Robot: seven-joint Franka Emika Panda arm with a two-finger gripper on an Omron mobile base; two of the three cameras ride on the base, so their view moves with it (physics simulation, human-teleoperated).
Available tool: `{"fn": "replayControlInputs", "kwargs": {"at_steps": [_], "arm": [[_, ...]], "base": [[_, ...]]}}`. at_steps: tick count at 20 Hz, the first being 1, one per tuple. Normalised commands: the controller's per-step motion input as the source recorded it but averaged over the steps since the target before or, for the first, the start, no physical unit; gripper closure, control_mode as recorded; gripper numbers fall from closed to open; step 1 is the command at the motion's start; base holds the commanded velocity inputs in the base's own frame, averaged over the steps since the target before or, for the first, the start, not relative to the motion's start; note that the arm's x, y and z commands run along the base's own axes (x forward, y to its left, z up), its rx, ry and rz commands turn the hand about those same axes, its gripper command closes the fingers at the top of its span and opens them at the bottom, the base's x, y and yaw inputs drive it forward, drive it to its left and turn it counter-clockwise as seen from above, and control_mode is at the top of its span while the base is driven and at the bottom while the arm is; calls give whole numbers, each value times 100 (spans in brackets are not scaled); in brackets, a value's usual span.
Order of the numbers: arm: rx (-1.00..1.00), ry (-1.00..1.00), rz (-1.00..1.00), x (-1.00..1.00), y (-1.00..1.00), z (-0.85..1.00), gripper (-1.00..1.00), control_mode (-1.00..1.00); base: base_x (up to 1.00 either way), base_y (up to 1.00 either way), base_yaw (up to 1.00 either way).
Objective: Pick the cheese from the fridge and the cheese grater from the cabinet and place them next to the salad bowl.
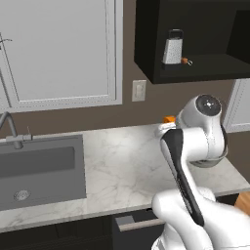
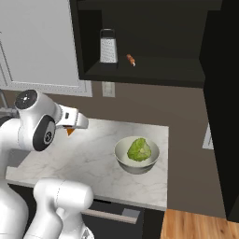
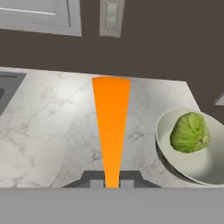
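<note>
My gripper (image 3: pixel 112 180) is shut on the cheese (image 3: pixel 111 131), a long orange wedge that points away from the hand over the marble counter (image 3: pixel 48 127). From the base views the cheese (image 2: pixel 70 131) (image 1: pixel 169 118) peeks out beside the white hand, a little above the counter. The salad bowl (image 2: pixel 137 154) (image 3: pixel 192 151), pale with a green leafy head in it, sits on the counter to the right of the cheese, apart from it. The cheese grater (image 1: pixel 173 49) (image 2: pixel 108 46) stands upright on the shelf of the open dark cabinet (image 1: pixel 195 73) (image 2: pixel 140 72), above the counter.
A small orange-brown item (image 2: pixel 131 59) lies beside the grater in the cabinet. A grey sink (image 1: pixel 39 171) with a faucet (image 1: pixel 10 127) takes the counter's left end. A wall outlet (image 3: pixel 109 17) is on the brown wall. A tall dark unit (image 2: pixel 221 116), perhaps the fridge, bounds the counter's right end.
</note>
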Motion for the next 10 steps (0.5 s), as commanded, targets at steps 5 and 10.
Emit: {"fn": "replayControlInputs", "kwargs": {"at_steps": [5, 10], "arm": [[-6, 7, -2, 41, -12, -48, 100, -100], [0, 9, 0, 42, -11, -52, 100, -100]], "base": [[0, 0, 0], [0, 0, 0]]}}
